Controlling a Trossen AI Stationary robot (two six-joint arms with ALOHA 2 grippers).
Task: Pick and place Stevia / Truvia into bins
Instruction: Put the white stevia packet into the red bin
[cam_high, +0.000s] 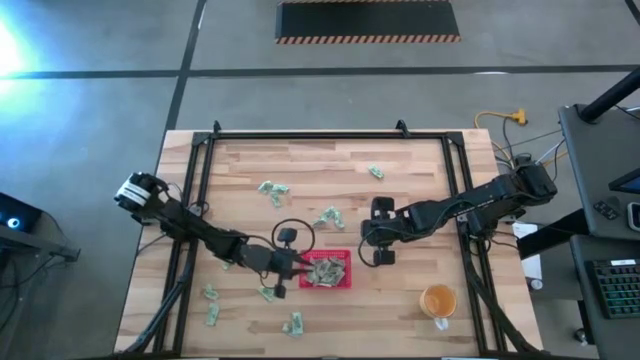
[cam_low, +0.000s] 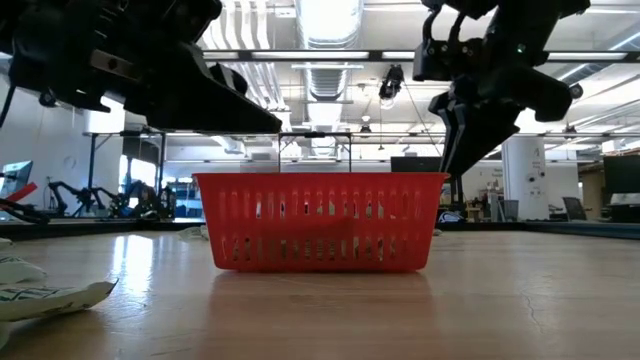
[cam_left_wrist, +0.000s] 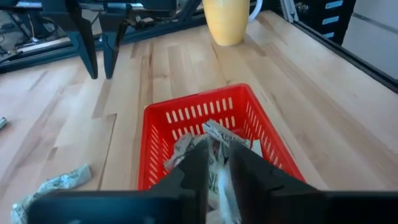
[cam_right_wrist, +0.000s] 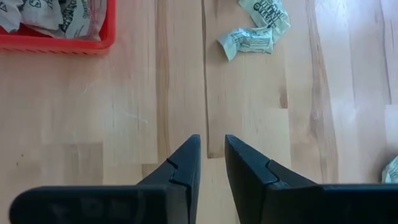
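The red tray (cam_high: 347, 270) (cam_low: 320, 220) stands near the table's front middle, with several pale green-and-white sachets (cam_left_wrist: 214, 134) lying in it. My left gripper (cam_high: 296, 266) (cam_left_wrist: 216, 146) hangs over the tray's left wall, its fingers a little apart with a pale sachet (cam_left_wrist: 221, 186) showing in the gap. My right gripper (cam_high: 372, 248) (cam_right_wrist: 212, 140) hovers over bare wood to the right of the tray, slanting down, narrowly open and holding nothing. Loose sachets lie flat on the table at the far side (cam_high: 272, 188) (cam_high: 375, 171), behind the tray (cam_high: 328, 216) (cam_right_wrist: 252, 37) and at the near left (cam_high: 212, 316). My left gripper has a sachet in the gap between its fingers, above the tray's inside. The fingers hide its edges, so I cannot tell whether they touch it.
A yellow-orange cup (cam_high: 438, 299) (cam_left_wrist: 227, 22) stands at the near right. Black frame rails (cam_high: 200, 180) run along the table's left, far and right sides. More sachets lie at the near edge (cam_high: 293, 323) (cam_low: 40, 290). Bare wood lies between the tray and the cup.
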